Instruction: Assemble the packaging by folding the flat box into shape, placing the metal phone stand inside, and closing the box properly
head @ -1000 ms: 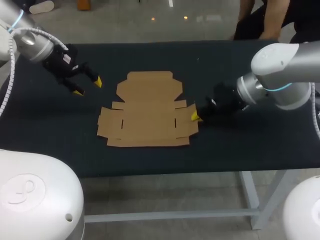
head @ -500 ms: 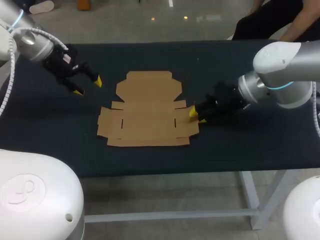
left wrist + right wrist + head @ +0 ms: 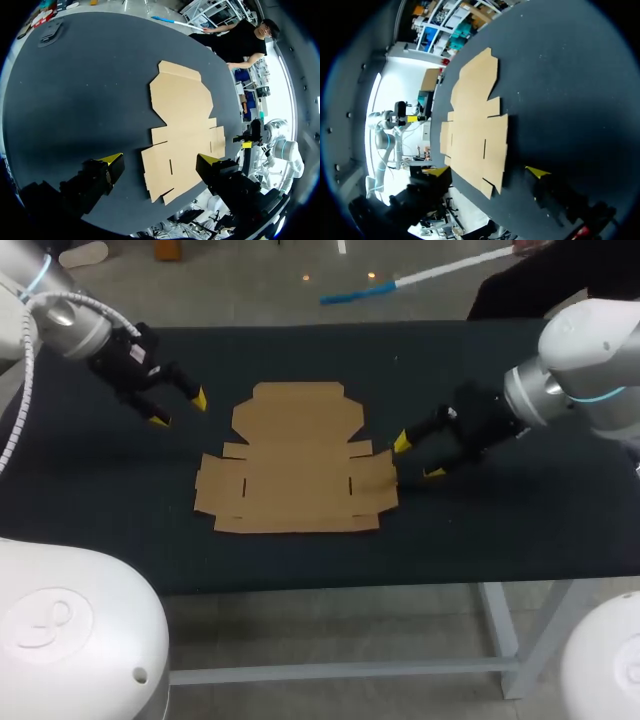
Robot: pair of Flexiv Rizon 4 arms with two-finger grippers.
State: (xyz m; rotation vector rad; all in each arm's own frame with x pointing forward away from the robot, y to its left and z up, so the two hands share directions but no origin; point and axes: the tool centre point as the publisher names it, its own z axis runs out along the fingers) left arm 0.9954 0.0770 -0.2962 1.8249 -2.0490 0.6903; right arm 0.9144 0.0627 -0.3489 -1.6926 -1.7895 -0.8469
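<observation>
The flat box [image 3: 295,465] lies on my worktop [image 3: 500,530]. My right claw [image 3: 418,458] hangs spread beside its right edge. My left claw [image 3: 179,410], also spread, is off its far-left corner.

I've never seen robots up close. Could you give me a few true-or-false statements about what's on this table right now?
1. The cardboard box lies flat and unfolded on the table. True.
2. The left gripper is clamped on the box. False: it is open and off to one side, apart from the box.
3. The right gripper is open, close to the box's edge. True.
4. Something has been placed on the box. False: nothing lies on it.
</observation>
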